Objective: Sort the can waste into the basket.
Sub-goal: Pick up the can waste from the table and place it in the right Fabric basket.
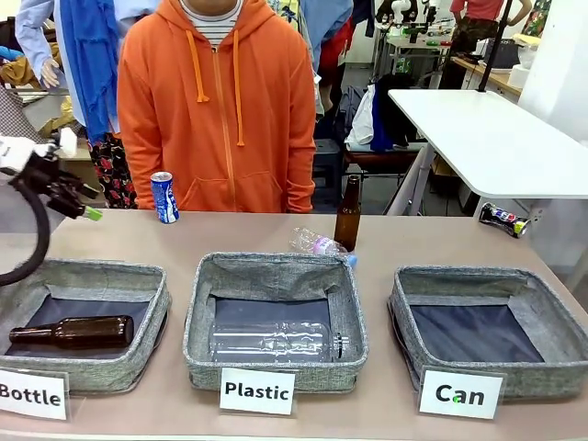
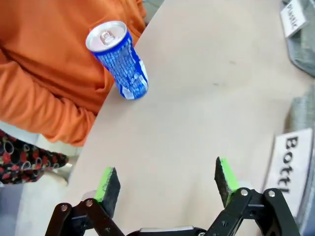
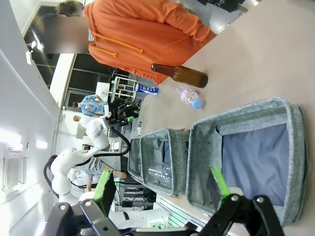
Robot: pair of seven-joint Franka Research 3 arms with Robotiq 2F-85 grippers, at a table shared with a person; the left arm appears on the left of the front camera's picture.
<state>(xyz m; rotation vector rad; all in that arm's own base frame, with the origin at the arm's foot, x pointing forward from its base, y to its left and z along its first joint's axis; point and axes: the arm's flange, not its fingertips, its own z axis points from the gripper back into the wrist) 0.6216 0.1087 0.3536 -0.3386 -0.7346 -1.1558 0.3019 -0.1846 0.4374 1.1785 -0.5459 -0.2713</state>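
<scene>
A blue can (image 1: pixel 164 197) with white print stands upright at the table's far left edge, in front of the person in the orange hoodie. In the left wrist view the blue can (image 2: pixel 120 61) is ahead of my open left gripper (image 2: pixel 167 184), well apart from its green pads. In the front view the left gripper (image 1: pixel 89 203) hovers left of the can. A crushed can (image 1: pixel 503 219) lies at the far right corner. The grey basket (image 1: pixel 404 317) behind the "Can" card (image 1: pixel 459 395) holds nothing. My open right gripper (image 3: pixel 162 184) is off to the right of that basket (image 3: pixel 202 147).
The left basket (image 1: pixel 152 303) holds a brown bottle (image 1: pixel 78 332). The middle basket (image 1: pixel 197 312) holds a clear plastic bottle (image 1: pixel 276 342). An upright brown bottle (image 1: pixel 347 213) and a lying plastic bottle (image 1: pixel 320 244) sit behind it. A white table (image 1: pixel 496 138) stands at the far right.
</scene>
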